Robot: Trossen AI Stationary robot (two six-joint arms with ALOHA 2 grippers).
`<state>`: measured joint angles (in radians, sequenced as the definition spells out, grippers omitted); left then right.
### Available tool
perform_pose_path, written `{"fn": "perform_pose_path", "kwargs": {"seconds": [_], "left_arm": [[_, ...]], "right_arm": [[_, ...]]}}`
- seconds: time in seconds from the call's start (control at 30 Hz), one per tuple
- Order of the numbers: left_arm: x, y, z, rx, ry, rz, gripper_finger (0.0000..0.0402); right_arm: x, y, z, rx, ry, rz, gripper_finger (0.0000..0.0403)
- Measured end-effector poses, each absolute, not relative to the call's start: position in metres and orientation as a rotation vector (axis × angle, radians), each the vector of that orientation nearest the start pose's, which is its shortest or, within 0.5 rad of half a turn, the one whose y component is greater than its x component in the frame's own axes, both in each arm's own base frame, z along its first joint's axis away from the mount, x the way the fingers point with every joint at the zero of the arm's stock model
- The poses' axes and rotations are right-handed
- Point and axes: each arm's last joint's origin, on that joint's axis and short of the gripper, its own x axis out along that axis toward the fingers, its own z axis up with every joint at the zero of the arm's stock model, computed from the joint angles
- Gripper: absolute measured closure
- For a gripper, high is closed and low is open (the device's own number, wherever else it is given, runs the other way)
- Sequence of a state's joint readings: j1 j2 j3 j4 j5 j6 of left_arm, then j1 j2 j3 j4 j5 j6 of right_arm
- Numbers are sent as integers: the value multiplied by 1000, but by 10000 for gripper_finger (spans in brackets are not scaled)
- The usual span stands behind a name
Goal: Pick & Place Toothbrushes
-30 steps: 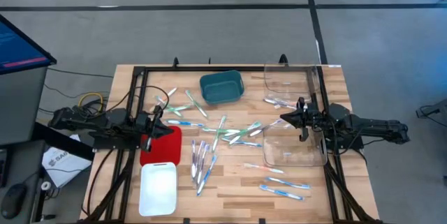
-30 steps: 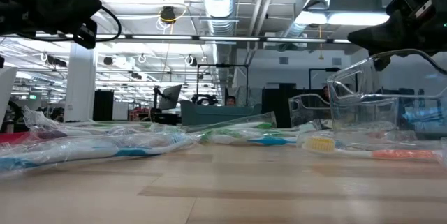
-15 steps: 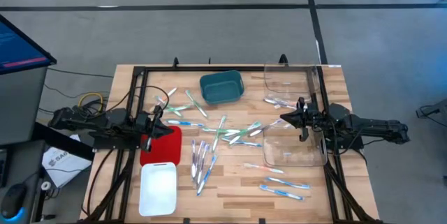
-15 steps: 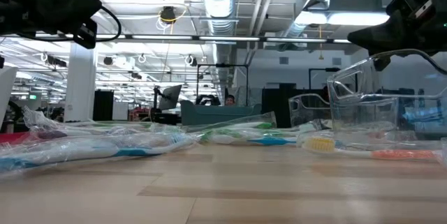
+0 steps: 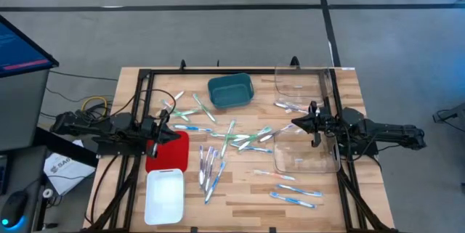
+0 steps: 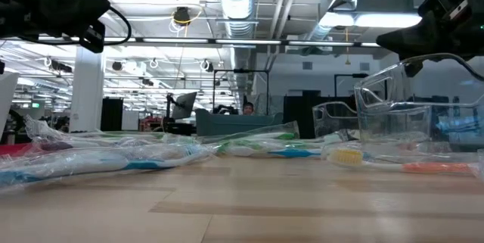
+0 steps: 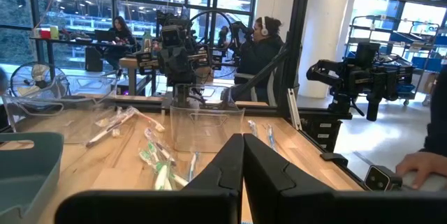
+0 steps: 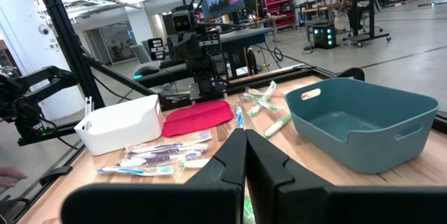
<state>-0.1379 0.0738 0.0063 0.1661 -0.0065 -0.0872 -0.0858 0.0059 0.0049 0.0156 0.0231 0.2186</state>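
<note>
High view: the left gripper [image 5: 161, 119] hangs over the left part of the wooden table [image 5: 349, 88], and its two fingers are pressed together with nothing between them. Directly beside and below it lies a folded red cloth [image 5: 171, 150], and next to that one, towards the near edge of the table, stands a white bin [image 5: 164, 195]. The right gripper [image 5: 296, 125] is opposite, over the right part of the table, also clenched and empty. Just behind its tip, under the arm, stands a clear plastic container [image 5: 305, 154]; a second clear container [image 5: 301, 80] is near the far edge on the same side.

The toothbrushes [image 5: 240, 140] lie scattered on the wood between the two grippers, none of them in a grip. One group in green and white lies a little in front of the right gripper. A bundle in blue and purple [image 5: 210, 168] lies between the red cloth and the clear container, nearer to the cloth. Some more are close to the left gripper on its far side [image 5: 182, 109], and a few lie near the front right corner [image 5: 294, 193]. A teal bin [image 5: 230, 91] stands between the grippers towards the far edge, and it seems empty.

In the left wrist view, a person's hand [image 7: 422, 167] shows at the edge beyond the table.
</note>
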Motion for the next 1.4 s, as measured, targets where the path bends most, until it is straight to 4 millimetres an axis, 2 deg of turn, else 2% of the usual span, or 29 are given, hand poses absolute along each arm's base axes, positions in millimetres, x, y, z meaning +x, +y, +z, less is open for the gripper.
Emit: {"fn": "perform_pose_path", "kwargs": {"seconds": [0.67,0.77,0.83,0.9,1.0,1.1,1.2,1.3,1.4], "left_arm": [[100,-14,179,-96,-126,-137,400],[98,-13,190,-128,-242,-145,400],[94,-13,204,-161,-391,-154,400],[87,-12,221,-124,-563,-157,400],[85,-13,242,-15,-637,-203,400],[94,-15,252,13,-594,-211,400],[107,-16,257,64,-539,-187,400],[121,-17,259,152,-494,-130,400],[134,-18,264,207,-512,-72,400]], "right_arm": [[97,-9,166,218,-27,-107,403],[97,-9,166,218,-27,-107,403],[97,-9,166,218,-27,-107,403],[97,-9,166,218,-27,-106,403],[97,-9,166,218,-27,-107,403],[97,-9,166,198,-26,-109,403],[97,-10,168,85,-42,-119,403],[96,-10,180,-9,-161,-126,403],[92,-10,197,-20,-343,-127,403]]}}
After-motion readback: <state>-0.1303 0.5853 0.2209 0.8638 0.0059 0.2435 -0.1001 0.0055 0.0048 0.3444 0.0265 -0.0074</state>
